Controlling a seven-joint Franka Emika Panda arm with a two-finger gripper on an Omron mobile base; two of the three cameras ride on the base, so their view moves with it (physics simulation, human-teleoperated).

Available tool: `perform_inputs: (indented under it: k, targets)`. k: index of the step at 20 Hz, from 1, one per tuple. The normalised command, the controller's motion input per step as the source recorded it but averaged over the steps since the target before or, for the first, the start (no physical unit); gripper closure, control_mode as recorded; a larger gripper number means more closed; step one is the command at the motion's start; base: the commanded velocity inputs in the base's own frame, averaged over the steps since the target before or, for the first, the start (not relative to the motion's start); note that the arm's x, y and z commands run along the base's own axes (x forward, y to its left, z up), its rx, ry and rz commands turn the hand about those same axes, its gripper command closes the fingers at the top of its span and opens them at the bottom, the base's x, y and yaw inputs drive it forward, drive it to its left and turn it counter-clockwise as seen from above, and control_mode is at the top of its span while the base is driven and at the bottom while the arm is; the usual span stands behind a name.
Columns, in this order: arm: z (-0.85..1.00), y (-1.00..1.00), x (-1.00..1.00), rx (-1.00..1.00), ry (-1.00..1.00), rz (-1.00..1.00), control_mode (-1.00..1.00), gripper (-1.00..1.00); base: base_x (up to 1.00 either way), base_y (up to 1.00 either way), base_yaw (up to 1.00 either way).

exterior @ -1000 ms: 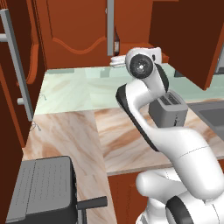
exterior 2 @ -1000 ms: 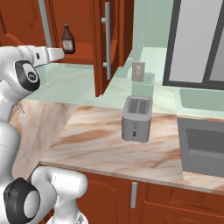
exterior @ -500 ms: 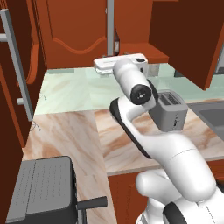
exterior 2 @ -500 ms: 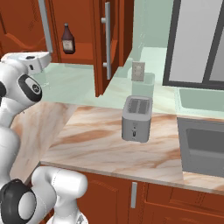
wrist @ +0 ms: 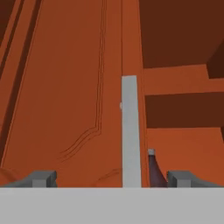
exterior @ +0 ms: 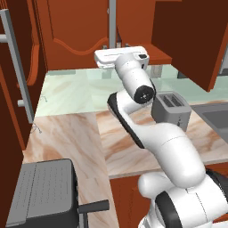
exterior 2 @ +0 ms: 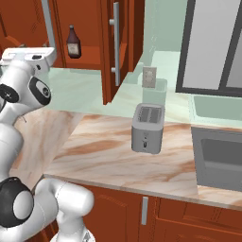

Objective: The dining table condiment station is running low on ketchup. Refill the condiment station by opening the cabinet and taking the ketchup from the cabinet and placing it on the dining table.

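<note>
While the ketchup (exterior 2: 72,42) stands upright on the shelf of the cabinet (exterior 2: 124,52), whose right door hangs open, I judge the opening not done and the fetching not yet begun. My gripper (wrist: 112,178) faces the left door's silver handle (wrist: 130,131), jaws released wide and empty, the bottle's neck just beyond. Opening, grasping and carrying to the dining table remain. A toaster (exterior 2: 147,128) sits on the worktop (exterior 2: 108,151).
</note>
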Motion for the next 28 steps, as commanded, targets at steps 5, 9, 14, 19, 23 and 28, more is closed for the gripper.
perform_inputs:
  k: [5,9,14,19,23,28]
  targets:
    - [0.32,-0.01,0.03,0.00,0.04,-0.05,-1.00,-1.00,0.00,0.00,0.00]
    - [0.28,-0.03,0.06,0.00,0.10,-0.06,-1.00,-1.00,0.00,0.00,0.00]
    - [0.02,0.00,0.28,0.00,0.13,-0.01,-1.00,-1.00,0.00,0.00,0.00]
    - [0.00,-0.02,0.38,0.00,0.03,-0.01,-1.00,-1.00,0.00,0.00,0.00]
    - [0.00,-0.03,0.40,0.00,0.00,0.00,-1.00,-1.00,0.00,0.00,0.00]
    - [-0.04,-0.01,0.55,0.00,0.01,0.00,-1.00,-1.00,0.00,0.00,0.00]
